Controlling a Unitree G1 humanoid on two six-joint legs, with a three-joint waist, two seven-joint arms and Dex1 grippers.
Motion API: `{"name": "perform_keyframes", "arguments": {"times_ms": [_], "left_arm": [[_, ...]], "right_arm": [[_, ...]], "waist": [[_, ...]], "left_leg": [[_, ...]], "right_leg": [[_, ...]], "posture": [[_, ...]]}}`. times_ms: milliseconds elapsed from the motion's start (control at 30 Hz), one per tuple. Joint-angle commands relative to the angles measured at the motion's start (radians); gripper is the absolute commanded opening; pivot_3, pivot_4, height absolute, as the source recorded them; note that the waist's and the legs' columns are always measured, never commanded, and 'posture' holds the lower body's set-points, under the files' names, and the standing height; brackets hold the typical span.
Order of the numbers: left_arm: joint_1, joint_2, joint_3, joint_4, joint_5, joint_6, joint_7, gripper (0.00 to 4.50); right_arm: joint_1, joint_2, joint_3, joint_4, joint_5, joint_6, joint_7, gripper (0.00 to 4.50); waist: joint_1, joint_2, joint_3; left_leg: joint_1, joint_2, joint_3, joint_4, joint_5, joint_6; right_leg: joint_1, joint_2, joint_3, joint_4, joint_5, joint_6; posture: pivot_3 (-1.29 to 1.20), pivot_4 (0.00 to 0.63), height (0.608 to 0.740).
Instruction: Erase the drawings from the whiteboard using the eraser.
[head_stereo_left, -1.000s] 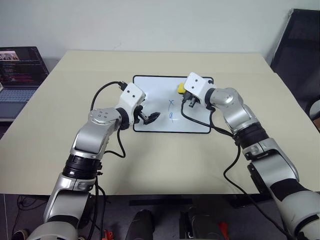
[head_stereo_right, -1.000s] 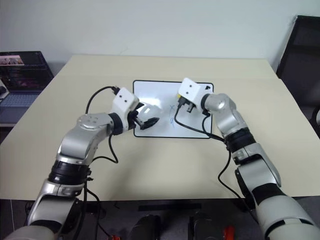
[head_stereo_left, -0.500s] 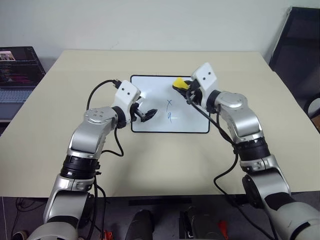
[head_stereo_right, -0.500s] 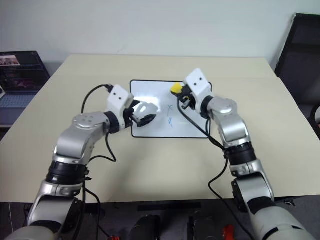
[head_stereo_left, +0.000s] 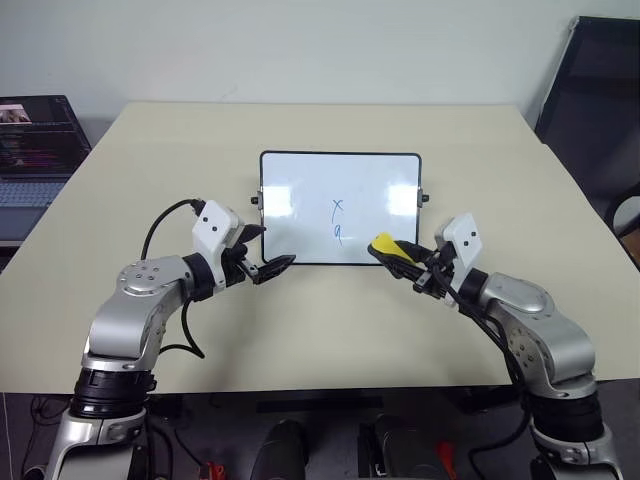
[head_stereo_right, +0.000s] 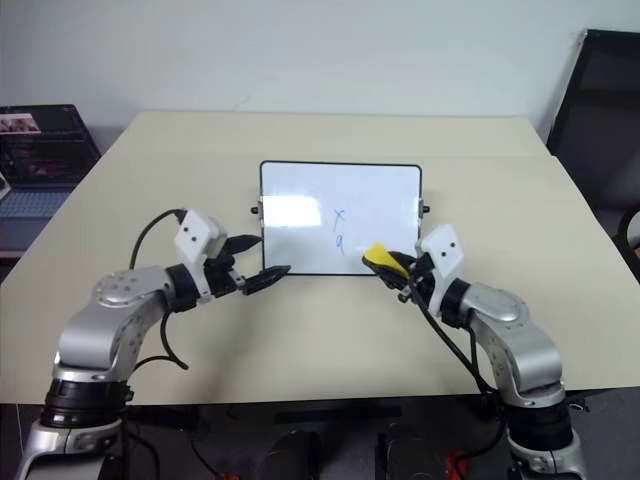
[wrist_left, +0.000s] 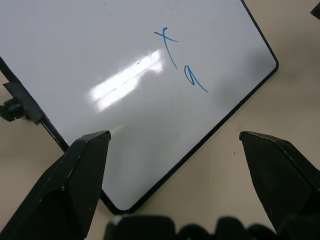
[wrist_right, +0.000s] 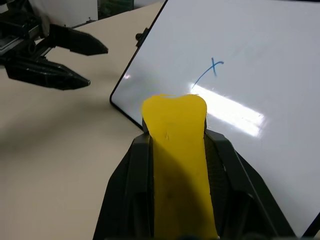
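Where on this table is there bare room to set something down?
Bare table lies between the whiteboard and the far edge, and along both sides. Crowded at the board's near edge: left tool and right tool, clamping the eraser.

arms: silver, black joints | wrists: white blocks | cables: black

Yellow eraser (head_stereo_left: 384, 243), blue drawings (head_stereo_left: 338, 221), white black-framed whiteboard (head_stereo_left: 300, 220), beige table (head_stereo_left: 150, 160).
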Motion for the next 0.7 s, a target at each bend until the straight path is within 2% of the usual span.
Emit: {"name": "perform_keyframes", "arguments": {"times_ms": [33,133,400,533,700], "left_arm": [[-0.010,0.013,0.033,0.007,-0.019,-0.041,-0.018,4.50],[-0.009,0.012,0.048,0.034,-0.024,-0.064,-0.025,4.50],[0.003,0.043,0.037,0.095,0.008,-0.103,-0.044,4.50],[-0.015,0.049,0.002,0.115,0.030,-0.134,-0.062,4.50],[-0.033,0.043,-0.030,0.110,0.044,-0.144,-0.067,4.50]], "right_arm": [[0.010,-0.033,0.006,-0.047,0.015,-0.016,0.001,1.01],[-0.024,-0.020,0.022,-0.023,0.002,-0.027,-0.032,1.01],[-0.236,0.031,0.136,0.149,-0.118,-0.092,-0.124,1.01],[-0.424,0.046,0.272,0.385,-0.276,-0.217,-0.142,1.01],[-0.572,0.099,0.329,0.646,-0.365,-0.327,-0.150,1.01]], "waist": [[0.000,0.000,0.000],[-0.001,0.000,0.000],[-0.005,0.000,0.000],[-0.005,0.000,0.000],[-0.005,0.000,0.000]], "left_leg": [[0.000,0.000,0.000,0.000,0.000,0.000],[0.000,0.000,0.001,0.000,0.000,0.000],[0.000,0.001,0.001,-0.001,0.000,0.000],[-0.001,0.000,0.001,-0.001,0.000,0.000],[-0.001,0.000,0.001,-0.002,0.000,0.000]], "right_leg": [[0.000,0.000,0.000,0.000,0.000,0.000],[0.000,0.001,0.000,-0.001,0.000,0.000],[-0.001,0.001,0.000,-0.001,0.000,0.000],[-0.001,0.001,0.000,-0.002,0.001,-0.002],[-0.001,0.000,0.000,-0.002,0.003,-0.005]], "posture": [[0.00,0.150,0.740],[0.00,0.150,0.740],[0.00,0.150,0.740],[0.00,0.150,0.740],[0.00,0.150,0.740]]}}
